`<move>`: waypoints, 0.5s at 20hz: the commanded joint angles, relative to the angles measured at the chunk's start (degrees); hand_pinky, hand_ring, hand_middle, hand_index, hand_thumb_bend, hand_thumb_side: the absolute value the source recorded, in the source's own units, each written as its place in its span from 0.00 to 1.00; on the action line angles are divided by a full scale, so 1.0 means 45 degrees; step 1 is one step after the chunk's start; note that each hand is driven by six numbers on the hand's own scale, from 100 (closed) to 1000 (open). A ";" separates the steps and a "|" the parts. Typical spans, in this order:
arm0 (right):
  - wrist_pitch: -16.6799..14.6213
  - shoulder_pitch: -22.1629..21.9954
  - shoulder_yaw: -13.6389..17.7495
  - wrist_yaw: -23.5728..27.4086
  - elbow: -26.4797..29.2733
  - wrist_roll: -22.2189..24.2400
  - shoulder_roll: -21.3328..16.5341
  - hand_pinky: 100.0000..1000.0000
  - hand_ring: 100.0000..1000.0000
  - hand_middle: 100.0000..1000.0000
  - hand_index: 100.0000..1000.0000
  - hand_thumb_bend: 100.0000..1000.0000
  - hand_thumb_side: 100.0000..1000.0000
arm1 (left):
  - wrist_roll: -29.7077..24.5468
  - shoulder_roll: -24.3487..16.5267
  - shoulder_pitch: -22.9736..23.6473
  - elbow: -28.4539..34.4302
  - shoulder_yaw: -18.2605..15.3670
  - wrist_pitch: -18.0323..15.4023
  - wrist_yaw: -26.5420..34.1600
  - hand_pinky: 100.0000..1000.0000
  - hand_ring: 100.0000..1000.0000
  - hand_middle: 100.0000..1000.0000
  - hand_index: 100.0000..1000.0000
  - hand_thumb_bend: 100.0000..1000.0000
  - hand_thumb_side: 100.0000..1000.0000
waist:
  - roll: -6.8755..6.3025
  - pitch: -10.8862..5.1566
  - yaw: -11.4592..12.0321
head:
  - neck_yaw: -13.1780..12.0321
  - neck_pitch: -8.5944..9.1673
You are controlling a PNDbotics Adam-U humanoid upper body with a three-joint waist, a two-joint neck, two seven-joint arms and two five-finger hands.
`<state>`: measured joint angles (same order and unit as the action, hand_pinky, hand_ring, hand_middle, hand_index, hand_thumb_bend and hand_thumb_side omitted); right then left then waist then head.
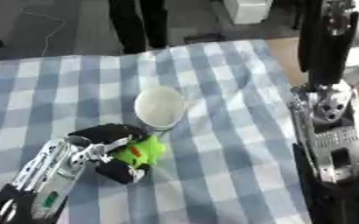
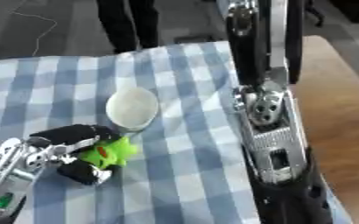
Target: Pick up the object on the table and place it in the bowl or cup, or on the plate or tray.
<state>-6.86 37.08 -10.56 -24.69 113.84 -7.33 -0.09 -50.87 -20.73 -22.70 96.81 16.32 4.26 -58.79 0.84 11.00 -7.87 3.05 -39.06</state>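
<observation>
A bright green toy [image 1: 142, 152] with an orange spot sits in my left hand [image 1: 110, 146], whose black fingers and thumb curl round it just above the blue-and-white checked cloth [image 1: 221, 131]. A white cup [image 1: 160, 106] stands upright right behind the hand, a little to the right of the toy. My right arm [image 1: 332, 127] runs down the right side of the table; its hand is visible in both views.
The checked cloth covers the table, with bare wood [image 2: 343, 113] showing along the right edge. A person's dark legs [image 1: 136, 24] stand at the far edge, away from the objects.
</observation>
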 commanded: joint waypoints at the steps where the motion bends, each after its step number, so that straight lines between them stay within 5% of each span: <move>1: -0.0046 0.0200 -0.0012 -0.0037 0.0166 -0.0021 0.0017 0.50 0.40 0.54 0.61 0.00 0.92 | -0.0245 -0.0342 0.0489 -0.0062 -0.0108 0.0411 -0.0183 0.00 0.23 0.39 0.53 0.00 0.53 | -0.0010 0.0000 0.0058 | 0.0015 -0.0040; 2: -0.0042 0.0200 -0.0011 -0.0038 0.0166 -0.0021 0.0010 0.50 0.40 0.54 0.61 0.00 0.92 | -0.0245 -0.0379 0.0530 0.0344 -0.0188 0.0530 -0.0099 0.00 0.21 0.38 0.51 0.00 0.53 | -0.0010 0.0000 0.0065 | 0.0021 -0.0041; 3: -0.0039 0.0198 -0.0009 -0.0038 0.0166 -0.0022 0.0004 0.50 0.40 0.54 0.61 0.00 0.92 | -0.0206 -0.0409 0.0527 0.0843 -0.0277 0.0560 -0.0066 0.00 0.00 0.13 0.32 0.00 0.55 | -0.0006 -0.0005 0.0075 | 0.0035 -0.0038; 5: -0.0036 0.0196 -0.0001 -0.0039 0.0166 -0.0032 -0.0006 0.50 0.40 0.54 0.61 0.00 0.92 | -0.0054 -0.0482 0.0573 0.1728 -0.0447 0.0528 -0.0075 0.00 0.00 0.00 0.19 0.00 0.57 | -0.0002 -0.0009 0.0091 | 0.0052 -0.0032; 8: -0.0024 0.0188 0.0000 -0.0041 0.0166 -0.0031 -0.0032 0.50 0.40 0.54 0.61 0.00 0.91 | 0.0630 -0.0588 0.0579 0.2739 -0.0674 0.0314 0.0094 0.00 0.00 0.00 0.08 0.00 0.56 | -0.0002 -0.0020 0.0119 | 0.0082 -0.0044; 9: -0.0017 0.0183 0.0000 -0.0042 0.0166 -0.0027 -0.0039 0.50 0.40 0.54 0.61 0.00 0.92 | 0.0943 -0.0618 0.0536 0.3011 -0.0766 0.0218 0.0162 0.00 0.00 0.00 0.07 0.00 0.62 | -0.0001 -0.0027 0.0127 | 0.0101 -0.0045; 10: -0.0014 0.0180 0.0002 -0.0045 0.0166 -0.0027 -0.0043 0.50 0.40 0.54 0.61 0.00 0.92 | 0.1258 -0.0656 0.0507 0.3232 -0.0863 0.0170 0.0295 0.00 0.00 0.00 0.07 0.00 0.55 | -0.0001 -0.0029 0.0133 | 0.0121 -0.0040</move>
<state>-6.84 37.08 -10.54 -24.69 113.84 -7.36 -0.11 -46.75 -22.45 -19.72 108.83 13.46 5.29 -58.13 0.86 11.59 -7.31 3.10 -39.07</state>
